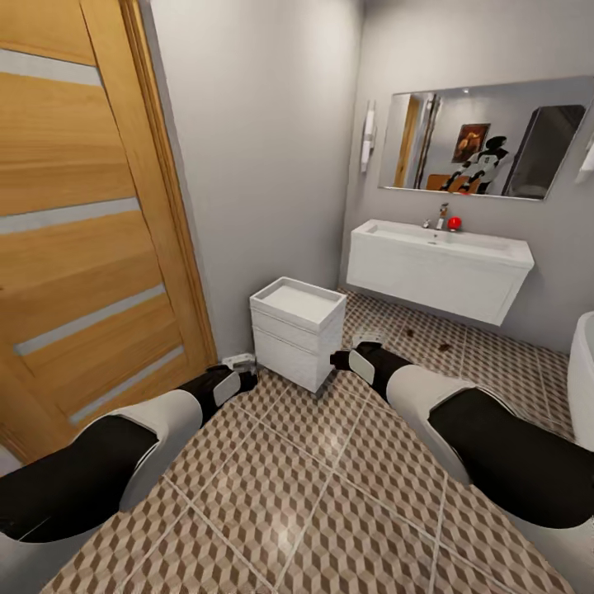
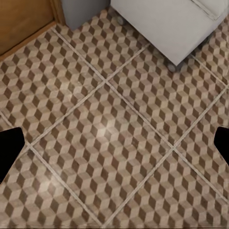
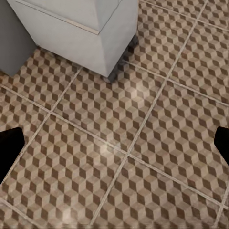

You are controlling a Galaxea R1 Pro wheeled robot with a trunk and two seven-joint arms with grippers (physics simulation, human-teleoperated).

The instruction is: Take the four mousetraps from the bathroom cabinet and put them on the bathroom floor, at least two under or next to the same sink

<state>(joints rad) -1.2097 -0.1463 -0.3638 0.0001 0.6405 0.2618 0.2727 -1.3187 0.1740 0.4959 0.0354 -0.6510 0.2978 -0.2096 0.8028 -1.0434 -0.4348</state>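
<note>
In both wrist views the dark fingertips sit at the far edges of the picture with bare tile between them, so the left gripper (image 2: 114, 143) and the right gripper (image 3: 114, 143) are spread wide and hold nothing. In the head view both arms reach forward and down, the left gripper (image 1: 239, 371) and right gripper (image 1: 351, 356) hanging well above the bathroom floor (image 1: 330, 495), on either side of a small white drawer unit (image 1: 297, 330) on casters that stands against the grey wall.

Beyond the right gripper, a white wall-hung sink (image 1: 437, 268) sits under a mirror (image 1: 487, 140), with a faucet and a red object (image 1: 454, 223) on its top. On the cube-patterned tiles just in front of the sink lie two small dark-brown specks (image 1: 410, 333) (image 1: 445, 347), possibly mousetraps; they are too small to tell their long axis or which way they point. A wooden door (image 1: 82, 223) fills the left side, and a white tub edge (image 1: 582, 371) shows at the right.
</note>
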